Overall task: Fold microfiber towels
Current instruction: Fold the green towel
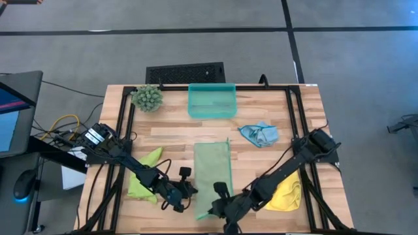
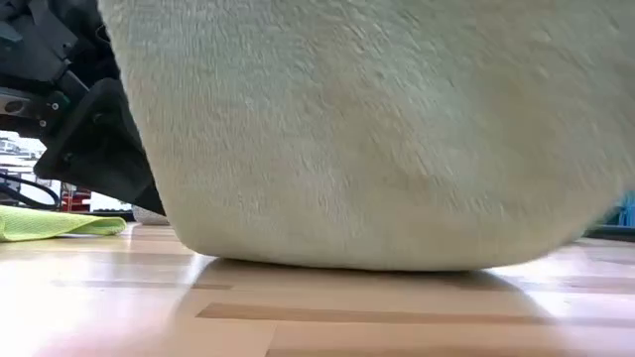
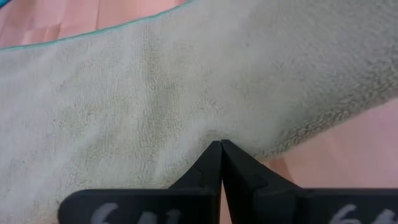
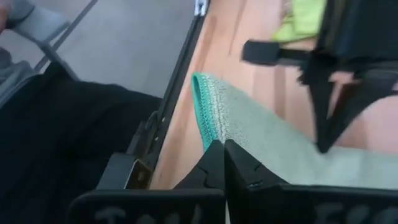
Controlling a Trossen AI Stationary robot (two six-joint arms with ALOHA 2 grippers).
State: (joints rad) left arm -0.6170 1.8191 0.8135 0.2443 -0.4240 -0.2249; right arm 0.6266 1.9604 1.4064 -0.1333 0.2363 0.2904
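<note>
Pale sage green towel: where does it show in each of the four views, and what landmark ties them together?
High view: pale sage green towel lies at centre front, between both grippers.
Low view: it fills most of the picture, lifted, lowest part near the table.
Left wrist view: it spans the picture, pinched by the left gripper.
Right wrist view: its teal-stitched edge sits at the right gripper.
Shared landmark: lime green towel, absent from the left wrist view.

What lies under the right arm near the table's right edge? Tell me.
The yellow towel lies crumpled on the table beneath the right arm. The arm covers part of it, so its full shape is hidden.
</note>
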